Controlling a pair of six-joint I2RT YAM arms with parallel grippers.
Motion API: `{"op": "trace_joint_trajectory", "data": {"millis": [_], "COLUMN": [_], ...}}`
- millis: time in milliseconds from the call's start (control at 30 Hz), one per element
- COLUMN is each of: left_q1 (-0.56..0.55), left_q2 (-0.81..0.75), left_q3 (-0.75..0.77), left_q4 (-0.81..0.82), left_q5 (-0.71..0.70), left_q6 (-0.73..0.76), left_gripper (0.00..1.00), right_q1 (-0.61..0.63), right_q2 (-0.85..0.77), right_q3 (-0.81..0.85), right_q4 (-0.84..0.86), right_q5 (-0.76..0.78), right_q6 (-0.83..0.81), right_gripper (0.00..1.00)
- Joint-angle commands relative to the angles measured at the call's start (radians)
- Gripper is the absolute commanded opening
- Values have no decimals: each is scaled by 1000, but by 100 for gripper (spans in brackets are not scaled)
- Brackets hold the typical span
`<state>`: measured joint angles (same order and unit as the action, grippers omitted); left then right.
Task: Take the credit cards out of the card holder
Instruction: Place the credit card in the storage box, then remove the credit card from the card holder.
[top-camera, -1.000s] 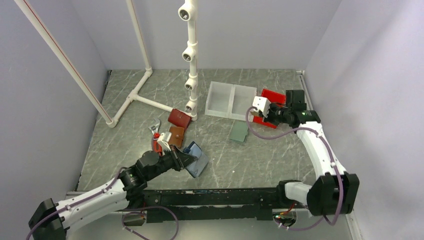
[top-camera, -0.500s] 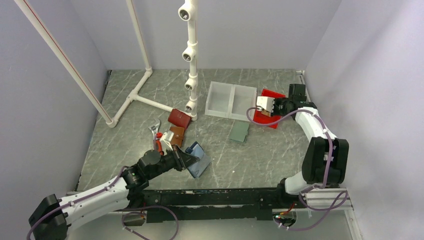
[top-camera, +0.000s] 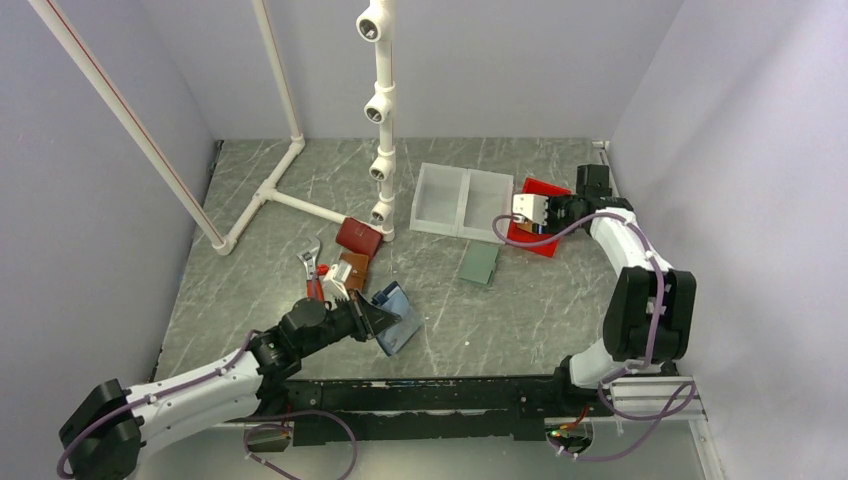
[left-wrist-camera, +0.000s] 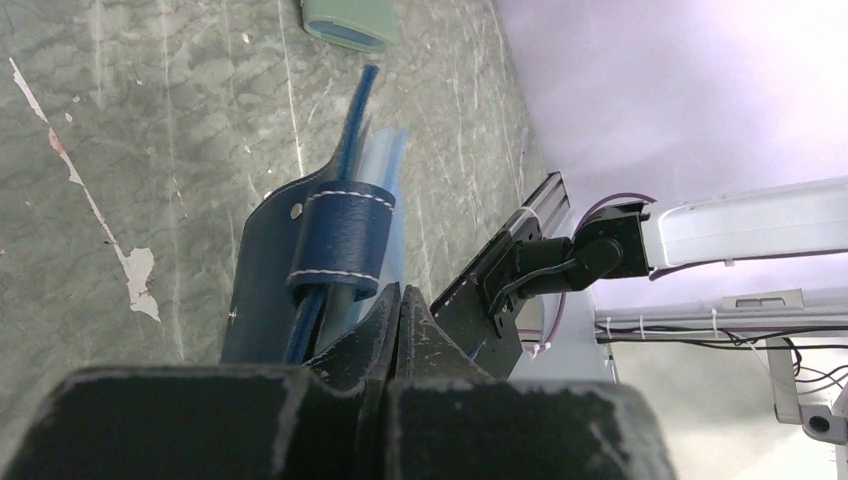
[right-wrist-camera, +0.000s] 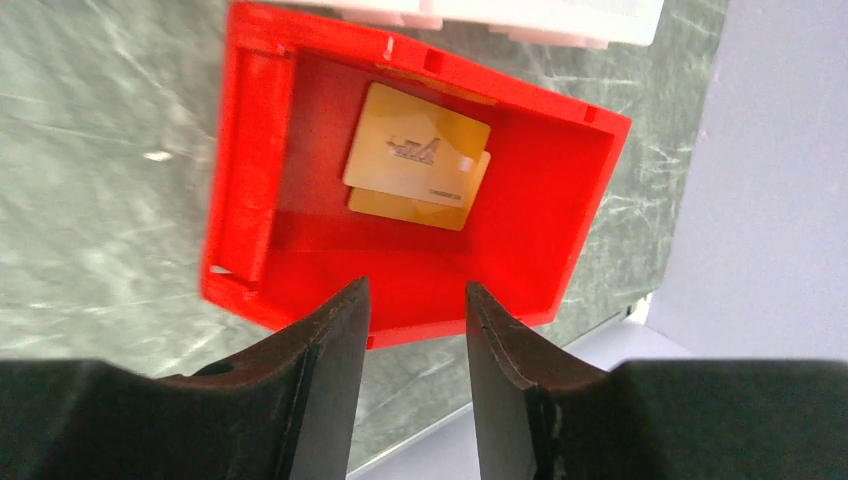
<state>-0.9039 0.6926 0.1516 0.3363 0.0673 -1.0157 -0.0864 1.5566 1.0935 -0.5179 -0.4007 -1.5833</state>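
Over at the far right, the right claw (right-wrist-camera: 410, 300) has settled above the red tray (right-wrist-camera: 240, 180) and parted its fingers, now empty; two orange-tan credit cards (right-wrist-camera: 415, 150) lie inside. Near left, the left claw (left-wrist-camera: 398, 300) stays pinched tight on the card holder (left-wrist-camera: 335, 240), ready for the next pull, I'd guess.

two tan credit cards (right-wrist-camera: 418, 150) overlap in red tray (right-wrist-camera: 250, 200); navy card holder (left-wrist-camera: 335, 245) tilted.

A red tray (right-wrist-camera: 243, 170) sits just beside a white two-part bin (top-camera: 462, 202), a grey-green wallet (top-camera: 479, 264) nearby.
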Motion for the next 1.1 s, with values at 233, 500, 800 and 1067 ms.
{"op": "trace_joint_trajectory", "data": {"millis": [233,500,800,1067], "left_q1": [5,8,10,61], "left_q2": [160,401,697,788], "left_q3": [84,209,242,92], "left_q4": [201,346,668,592], "left_q5": [84,163,145,27], "left_q6": [-22,-22,-141,-224], "left_gripper": [0,0,0,0], "right_q1": [29,254,297,356], "right_q2": [-227,-378,-398,-392], "right_q3": [47,-140,-178,-209], "right_q4": [-520,-430,-401,-335], "right_q5": [-548,-682,-686,-638], "right_q6": [167,434,539,585], "right_gripper": [56,62,62,62]}}
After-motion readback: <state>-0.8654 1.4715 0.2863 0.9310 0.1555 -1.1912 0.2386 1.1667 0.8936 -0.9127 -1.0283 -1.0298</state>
